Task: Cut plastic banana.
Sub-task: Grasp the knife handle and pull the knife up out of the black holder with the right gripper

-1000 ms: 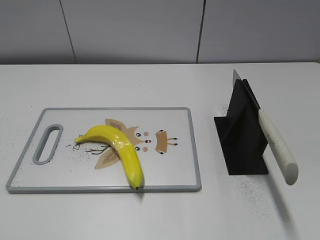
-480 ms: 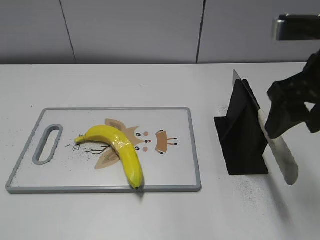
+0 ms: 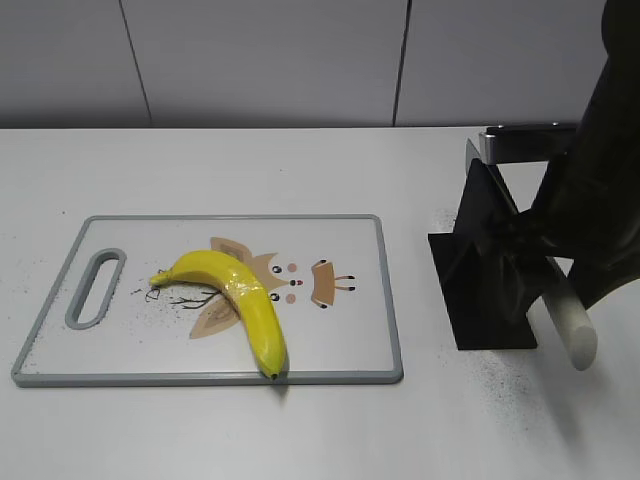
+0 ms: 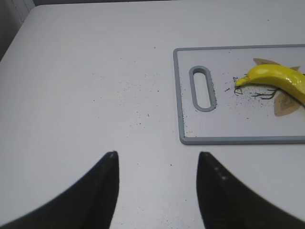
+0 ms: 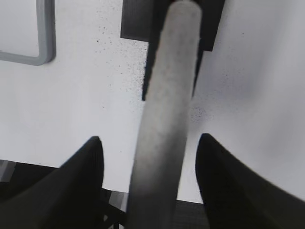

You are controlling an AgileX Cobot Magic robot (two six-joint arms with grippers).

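A yellow plastic banana (image 3: 236, 300) lies on the white cutting board (image 3: 340, 340); its stem end shows in the left wrist view (image 4: 274, 78). A knife with a white handle (image 3: 570, 325) rests in a black stand (image 3: 485, 275). My right gripper (image 5: 150, 143) is open, its fingers (image 5: 90, 162) on either side of the knife handle (image 5: 167, 109) without touching it. In the exterior view the right arm (image 3: 595, 200) covers part of the handle. My left gripper (image 4: 157, 157) is open and empty over bare table, left of the board (image 4: 228, 139).
The board has a grey rim and a handle slot (image 3: 95, 288) at its left end. Dark specks are scattered on the white table (image 3: 300, 430). A grey wall runs behind the table.
The right arm came into view from the upper right and dropped down over the knife handle, its open fingers now straddling it. The banana, board and stand have not moved.
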